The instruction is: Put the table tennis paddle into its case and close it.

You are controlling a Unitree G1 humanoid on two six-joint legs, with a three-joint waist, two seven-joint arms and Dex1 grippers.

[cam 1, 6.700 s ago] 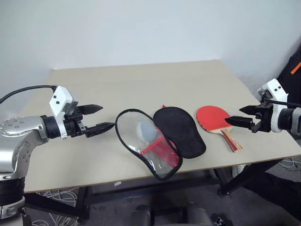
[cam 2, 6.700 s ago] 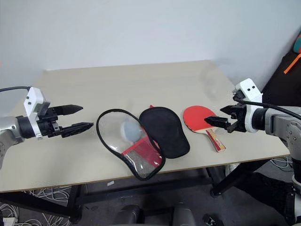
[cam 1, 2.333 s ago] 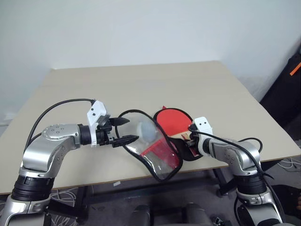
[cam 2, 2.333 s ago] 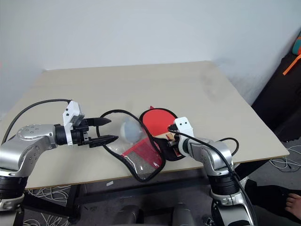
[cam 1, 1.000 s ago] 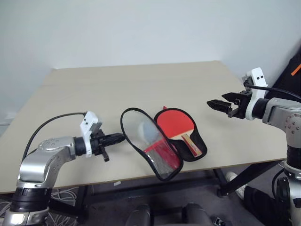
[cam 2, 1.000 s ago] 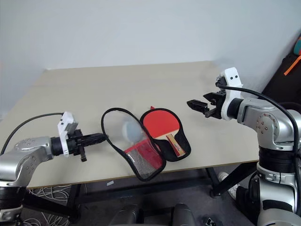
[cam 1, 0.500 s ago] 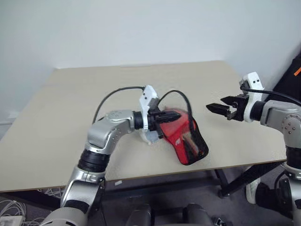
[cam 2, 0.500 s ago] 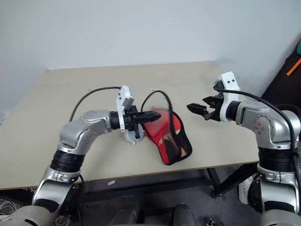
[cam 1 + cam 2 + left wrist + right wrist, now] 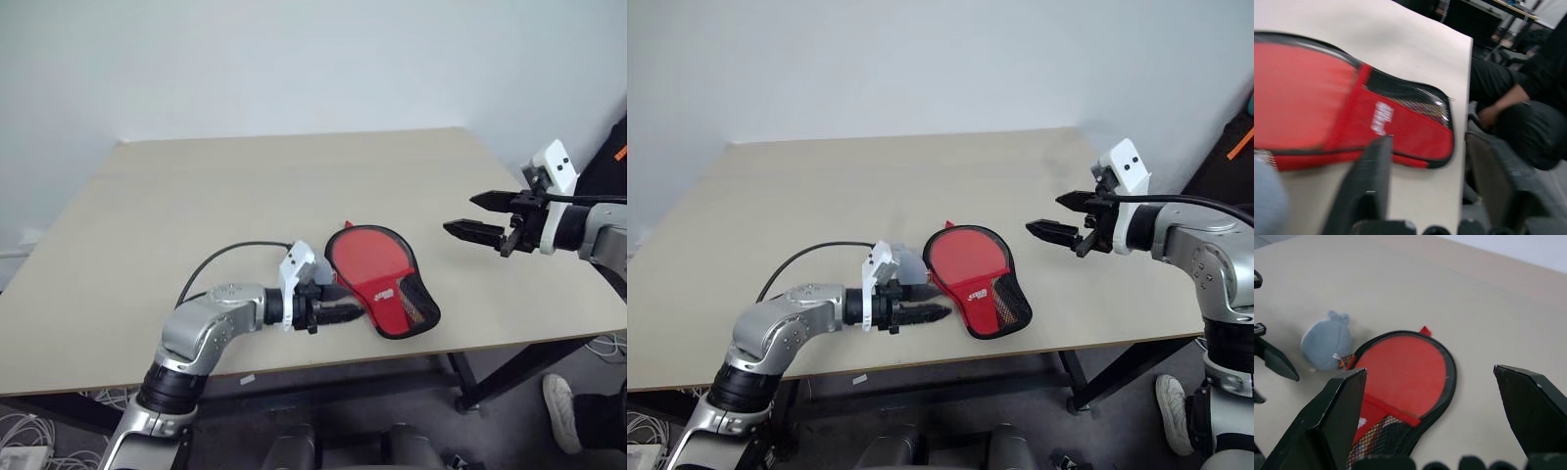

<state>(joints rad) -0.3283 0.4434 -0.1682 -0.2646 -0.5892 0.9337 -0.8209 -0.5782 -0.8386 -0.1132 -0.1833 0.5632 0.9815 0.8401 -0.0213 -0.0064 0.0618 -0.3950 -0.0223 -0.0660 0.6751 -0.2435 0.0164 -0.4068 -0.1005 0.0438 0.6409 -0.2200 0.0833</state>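
The case (image 9: 384, 284) lies near the front edge of the table (image 9: 196, 206), folded shut, clear side up; through the plastic I see the red face of the table tennis paddle (image 9: 960, 257) filling the round part, and behind the mesh and red label (image 9: 1382, 115) something dark that I take for the handle, though I cannot tell it clearly; so the paddle is inside and the flap is over it; whether the edge is truly fastened all round I cannot tell.

My left gripper (image 9: 338, 303) sits just beside the case's near-left edge, jaws parted and holding nothing, one finger (image 9: 1371, 181) almost against the black edging; my right gripper (image 9: 480, 217) hangs above the table, well apart from the case on its right, jaws wide and empty.

A small grey-blue plush lump (image 9: 1329, 340) rests against the case's left rim, behind my left gripper.

My worries from here: the flap, if only laid over, could spring open once nothing presses on it; my left finger could catch the edging as I back away and drag the case toward the table edge, which is near; the plush lump could be wedged under the rim and keep the seam from lying flat.
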